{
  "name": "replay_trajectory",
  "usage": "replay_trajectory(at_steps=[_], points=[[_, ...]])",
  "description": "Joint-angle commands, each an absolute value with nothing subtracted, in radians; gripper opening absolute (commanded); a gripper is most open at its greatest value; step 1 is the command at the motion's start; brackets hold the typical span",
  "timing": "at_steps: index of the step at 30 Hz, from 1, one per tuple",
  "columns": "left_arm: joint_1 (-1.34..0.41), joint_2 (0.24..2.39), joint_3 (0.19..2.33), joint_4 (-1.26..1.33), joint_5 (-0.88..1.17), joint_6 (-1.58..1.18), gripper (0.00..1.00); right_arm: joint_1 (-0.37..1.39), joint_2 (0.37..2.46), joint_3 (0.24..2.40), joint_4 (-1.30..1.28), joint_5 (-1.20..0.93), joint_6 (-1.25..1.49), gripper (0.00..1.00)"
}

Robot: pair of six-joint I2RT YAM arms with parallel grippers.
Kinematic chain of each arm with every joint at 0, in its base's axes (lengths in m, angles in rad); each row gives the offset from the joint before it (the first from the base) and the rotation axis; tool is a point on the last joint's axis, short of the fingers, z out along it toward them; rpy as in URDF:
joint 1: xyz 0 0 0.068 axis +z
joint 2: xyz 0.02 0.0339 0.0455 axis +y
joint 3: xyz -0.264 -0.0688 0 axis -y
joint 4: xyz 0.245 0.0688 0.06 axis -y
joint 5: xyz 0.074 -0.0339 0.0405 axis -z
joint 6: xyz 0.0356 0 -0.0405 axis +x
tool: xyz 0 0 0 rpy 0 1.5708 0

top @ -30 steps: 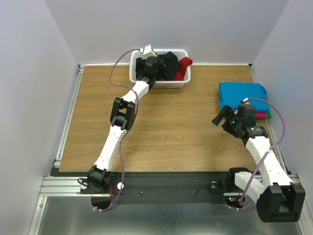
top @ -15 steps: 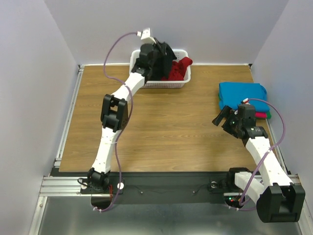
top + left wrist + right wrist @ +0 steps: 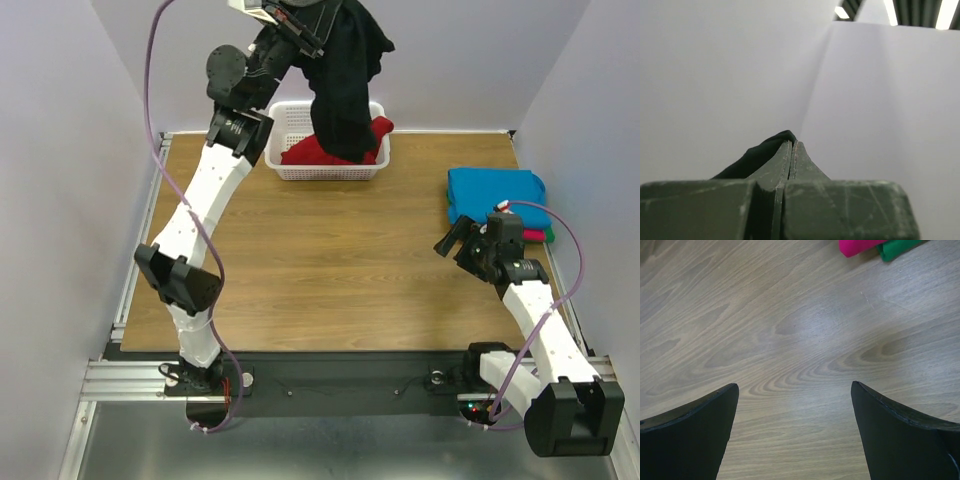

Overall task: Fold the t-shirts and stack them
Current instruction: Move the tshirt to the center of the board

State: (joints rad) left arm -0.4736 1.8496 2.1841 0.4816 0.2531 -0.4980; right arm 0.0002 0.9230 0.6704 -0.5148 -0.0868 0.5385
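Observation:
My left gripper (image 3: 325, 12) is raised high above the white basket (image 3: 286, 160) and is shut on the black t-shirt (image 3: 345, 80), which hangs down over the basket. In the left wrist view the jaws are pressed together with black cloth (image 3: 760, 152) beside them. A red t-shirt (image 3: 320, 148) lies in the basket. A folded turquoise-blue t-shirt (image 3: 495, 192) tops a stack at the right, with a pink-red one (image 3: 855, 246) and a green one (image 3: 897, 249) under it. My right gripper (image 3: 450, 238) is open and empty over bare wood left of the stack.
The wooden table (image 3: 330, 260) is ringed by grey walls at the back and sides. A metal rail (image 3: 140, 230) runs along the table's left edge. The basket stands at the back centre and the stack near the right edge.
My left arm has lifted steeply from inside the basket, pulling the black t-shirt up out of it so that it hangs free. The right arm has not moved.

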Motion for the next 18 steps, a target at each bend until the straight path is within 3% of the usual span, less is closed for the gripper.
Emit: replay_trajectory(at_steps=[1, 6, 9, 12, 13, 15, 18], points=[[-0.518, 1.702, 2.180, 0.565, 0.412, -0.541, 0.00, -0.002, 0.894, 0.661, -0.471, -0.097, 0.528, 1.00], [-0.549, 1.582, 2.033, 0.543, 0.491, -0.597, 0.00, -0.002, 0.845, 0.667, -0.479, -0.095, 0.531, 1.00], [-0.549, 1.459, 1.742, 0.508, 0.364, -0.566, 0.00, -0.002, 0.795, 0.686, -0.528, -0.083, 0.555, 1.00], [-0.548, 1.375, 1.508, 0.283, 0.006, -0.512, 0.33, -0.002, 0.738, 0.699, -0.578, -0.077, 0.581, 1.00], [-0.539, 1.377, 1.481, 0.193, -0.246, -0.517, 0.98, -0.002, 0.729, 0.707, -0.587, -0.078, 0.580, 1.00], [-0.512, 1.408, 1.476, -0.076, -0.412, -0.592, 0.98, -0.002, 0.706, 0.721, -0.613, -0.089, 0.562, 1.00], [-0.476, 1.390, 1.363, -0.173, -0.397, -0.617, 0.98, -0.002, 0.704, 0.732, -0.641, -0.103, 0.532, 1.00]])
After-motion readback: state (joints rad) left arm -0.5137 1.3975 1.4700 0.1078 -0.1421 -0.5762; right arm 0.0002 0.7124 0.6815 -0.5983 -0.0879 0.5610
